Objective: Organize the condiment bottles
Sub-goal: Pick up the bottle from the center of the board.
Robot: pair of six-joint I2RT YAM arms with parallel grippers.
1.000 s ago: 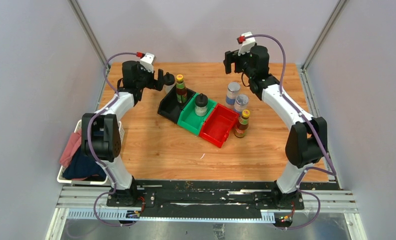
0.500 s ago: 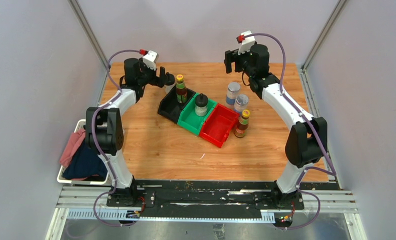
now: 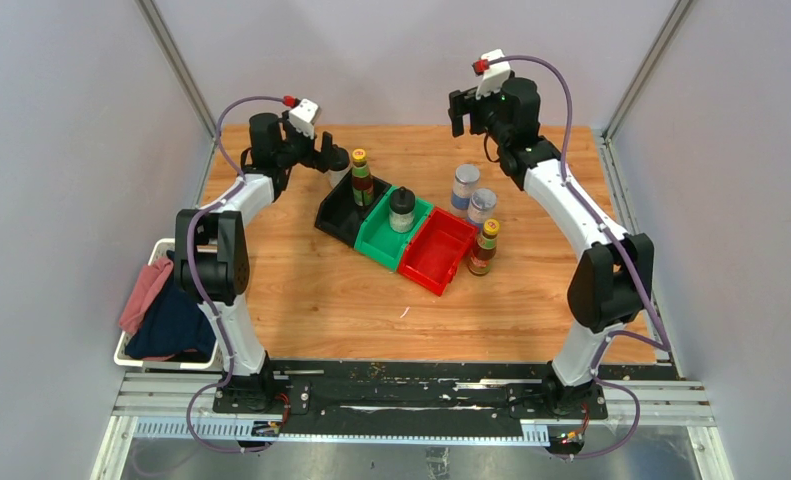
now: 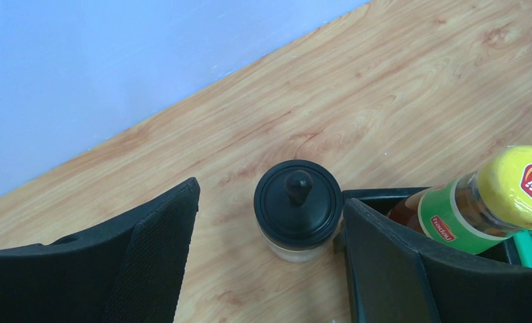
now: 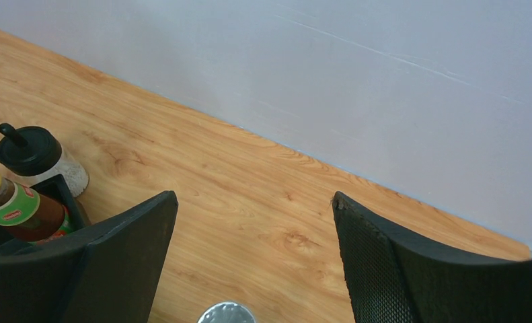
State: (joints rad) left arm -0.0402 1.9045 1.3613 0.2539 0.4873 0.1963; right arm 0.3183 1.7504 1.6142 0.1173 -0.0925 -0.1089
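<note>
Left fingers (image 4: 148,269) and right fingers (image 5: 418,269) both open near the tabletop's (image 3: 321,290) far edge.
Top: we see one black-capped jar (image 3: 339,160) by the far-left corner and a second jar (image 3: 401,208) in the green bin (image 3: 379,243). Left wrist: the first jar stands between the spread fingers. Right wrist: nothing held.

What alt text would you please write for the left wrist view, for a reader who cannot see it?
A squat clear bottle with a black knobbed cap stands on the wooden table, framed by the open left gripper. At right, a brown bottle with a yellow cap sits in a black bin.
</note>
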